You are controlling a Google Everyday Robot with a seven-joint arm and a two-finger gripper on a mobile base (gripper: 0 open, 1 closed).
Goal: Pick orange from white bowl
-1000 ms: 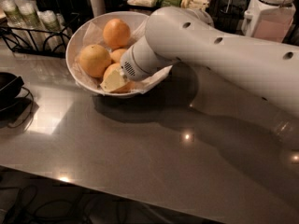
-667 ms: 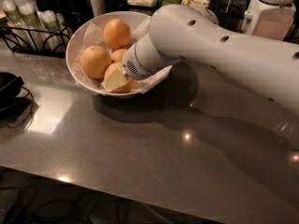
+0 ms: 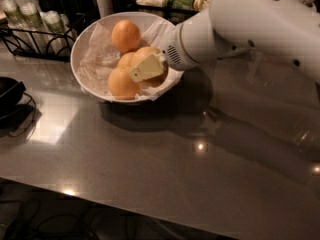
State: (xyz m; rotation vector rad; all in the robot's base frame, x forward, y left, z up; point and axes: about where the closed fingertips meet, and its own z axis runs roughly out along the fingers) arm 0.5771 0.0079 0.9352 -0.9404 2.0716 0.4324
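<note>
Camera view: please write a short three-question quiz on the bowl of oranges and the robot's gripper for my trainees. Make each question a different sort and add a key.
1. True or false: the gripper is lifting an orange up out of the white bowl.
2. What lines the white bowl? A) crinkled white paper B) green cloth C) nothing at all
3. Fill in: the black dish sits at the picture's ____ edge.
Key: 1 true; 2 A; 3 left.
</note>
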